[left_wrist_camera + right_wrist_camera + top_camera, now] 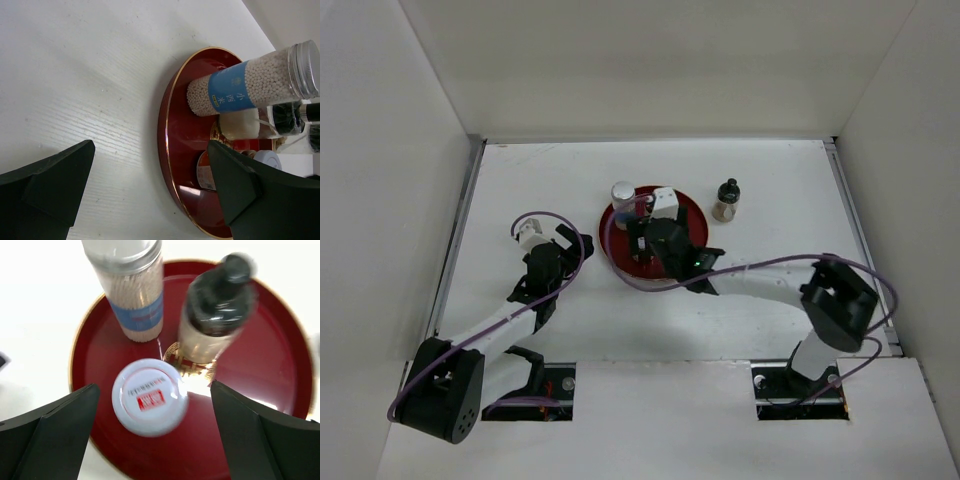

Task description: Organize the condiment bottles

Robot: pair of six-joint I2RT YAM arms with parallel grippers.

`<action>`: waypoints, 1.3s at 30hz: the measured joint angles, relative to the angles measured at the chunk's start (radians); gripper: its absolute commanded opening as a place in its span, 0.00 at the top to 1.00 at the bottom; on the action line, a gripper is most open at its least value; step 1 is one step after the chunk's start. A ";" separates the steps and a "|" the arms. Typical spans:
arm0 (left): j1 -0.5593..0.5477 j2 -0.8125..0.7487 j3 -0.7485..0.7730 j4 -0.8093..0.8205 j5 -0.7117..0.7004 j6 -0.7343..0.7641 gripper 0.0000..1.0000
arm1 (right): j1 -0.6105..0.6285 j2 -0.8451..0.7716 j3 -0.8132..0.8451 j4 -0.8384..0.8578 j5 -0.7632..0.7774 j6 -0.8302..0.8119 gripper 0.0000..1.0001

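on plate (pixel 270 365): three bottles (pixel 137 305) | right of plate, on table (pixel 790 200): fourth bottle (pixel 727 200)

Condiment bottles (pixel 623 192), four — blue-banded bottle (pixel 137 305), dark-capped bottle (pixel 215 315), white-lidded bottle (pixel 149 396), black-capped bottle (pixel 727 200). Red plate (pixel 270 355) — one.

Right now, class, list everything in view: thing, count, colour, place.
plate: one, red, mid-table
blue-banded bottle: one, pale contents, on the plate
dark-capped bottle: one, pale body, on the plate
white-lidded jar: one, on the plate
black-capped bottle: one, brownish, on the table right of the plate
table: one, white
left gripper: one, black, open, left of the plate
right gripper: one, black, open, above the jar
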 measured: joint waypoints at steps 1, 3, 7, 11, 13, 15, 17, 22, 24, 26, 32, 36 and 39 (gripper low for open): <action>0.000 0.000 0.000 0.000 0.000 0.000 0.00 | -0.003 -0.049 -0.033 0.011 -0.002 0.000 0.00; 0.002 -0.001 0.000 0.000 0.000 0.000 0.00 | -0.035 -0.165 -0.103 0.027 -0.010 0.000 0.00; 0.002 0.000 0.000 0.000 0.000 0.000 0.00 | -0.218 -0.312 -0.171 0.064 -0.012 0.004 0.00; -0.001 0.018 0.000 0.002 0.000 0.000 0.00 | -0.414 -0.281 -0.164 0.069 -0.015 0.008 0.00; -0.001 0.023 0.000 0.003 0.000 0.000 0.00 | -0.480 -0.216 -0.130 0.048 -0.037 0.006 0.00; 0.000 0.023 0.000 0.005 0.000 0.000 0.00 | -0.529 -0.131 -0.074 0.023 -0.071 0.002 0.00; 0.000 0.023 0.000 0.007 0.000 0.000 0.00 | -0.563 -0.055 -0.018 -0.002 -0.103 0.000 0.00; 0.000 0.024 0.000 0.008 0.000 0.000 0.00 | -0.615 0.079 0.086 -0.042 -0.171 0.000 0.02; 0.000 0.029 0.000 0.008 0.000 0.000 0.00 | -0.624 0.109 0.105 -0.049 -0.193 -0.001 0.15; 0.000 0.034 0.000 0.008 0.000 0.000 0.00 | -0.626 0.126 0.116 -0.051 -0.208 0.000 0.26; 0.000 0.033 0.000 0.008 0.000 0.000 0.00 | -0.624 0.101 0.096 -0.056 -0.219 0.018 0.40; 0.000 0.031 0.000 0.008 0.000 0.000 0.00 | -0.608 -0.006 0.027 -0.084 -0.194 0.010 0.40; 0.000 0.028 0.000 0.008 -0.001 0.000 0.00 | -0.576 -0.111 0.002 -0.110 -0.168 -0.006 0.40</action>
